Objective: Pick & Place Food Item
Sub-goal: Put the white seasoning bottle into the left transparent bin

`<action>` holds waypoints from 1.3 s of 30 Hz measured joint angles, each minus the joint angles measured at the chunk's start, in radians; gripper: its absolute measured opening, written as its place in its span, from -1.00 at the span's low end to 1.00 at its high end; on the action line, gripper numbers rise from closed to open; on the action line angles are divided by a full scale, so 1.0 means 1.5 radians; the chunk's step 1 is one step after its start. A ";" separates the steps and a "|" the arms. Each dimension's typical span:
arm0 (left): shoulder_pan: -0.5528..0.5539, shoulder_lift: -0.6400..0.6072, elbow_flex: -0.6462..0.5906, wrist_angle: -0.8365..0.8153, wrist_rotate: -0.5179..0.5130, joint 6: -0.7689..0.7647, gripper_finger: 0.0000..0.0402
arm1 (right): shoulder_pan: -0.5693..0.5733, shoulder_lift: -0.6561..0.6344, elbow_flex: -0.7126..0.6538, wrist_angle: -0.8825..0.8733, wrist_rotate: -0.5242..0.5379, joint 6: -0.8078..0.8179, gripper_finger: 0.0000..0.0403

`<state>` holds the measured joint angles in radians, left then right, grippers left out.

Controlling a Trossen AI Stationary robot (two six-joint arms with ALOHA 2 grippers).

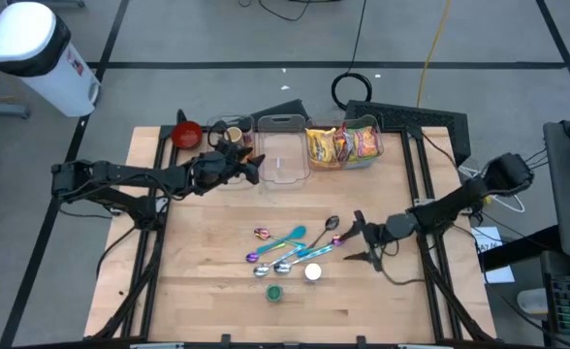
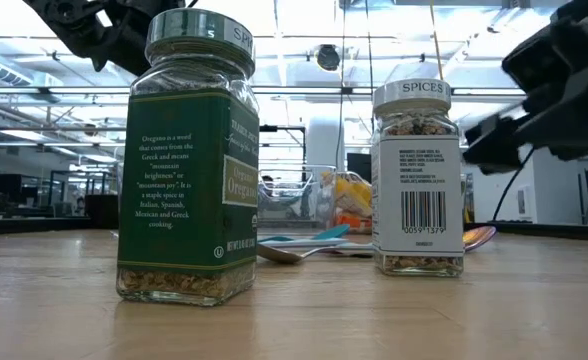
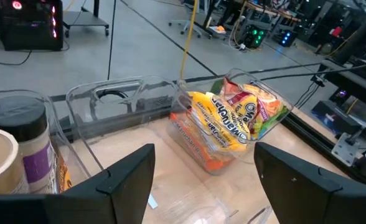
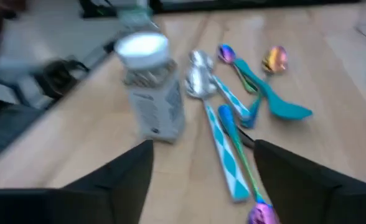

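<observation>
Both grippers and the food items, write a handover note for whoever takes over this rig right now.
Left gripper: open, empty, over the back-left clear containers, by the empty clear bin.
Right gripper: open, empty, just right of the spoons.
Snack packets sit in the back-right clear bin.
White-lid spice jar and green-lid oregano jar stand upright on the table, near the spoons.
Done: cannot tell.
Left: nothing is gripped; a food item needs picking and placing.

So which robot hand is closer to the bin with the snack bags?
Left. The left gripper hovers by the clear bins, beside the snack bin. The right gripper is down near the spoons.
</observation>
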<state>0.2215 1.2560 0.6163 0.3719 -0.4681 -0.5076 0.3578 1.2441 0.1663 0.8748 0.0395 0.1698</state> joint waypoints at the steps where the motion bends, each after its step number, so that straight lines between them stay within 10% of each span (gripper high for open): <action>1: 0.000 0.000 0.000 0.000 0.000 -0.002 0.41 | 0.007 0.019 0.008 -0.002 0.017 -0.001 0.37; 11: 0.000 0.000 0.000 0.000 -0.002 -0.013 0.41 | 0.012 0.225 0.137 -0.002 0.012 0.001 0.82; 32: -0.046 0.001 0.000 -0.001 -0.001 -0.085 0.41 | 0.045 0.435 0.321 0.008 0.011 0.019 0.80; 39: -0.065 0.001 0.000 -0.002 -0.001 -0.078 0.41 | 0.045 0.431 0.320 0.003 0.008 0.029 0.49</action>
<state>0.1246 1.2568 0.6163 0.3695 -0.4701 -0.6240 0.4248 1.8913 0.6468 0.8786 0.0511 0.2138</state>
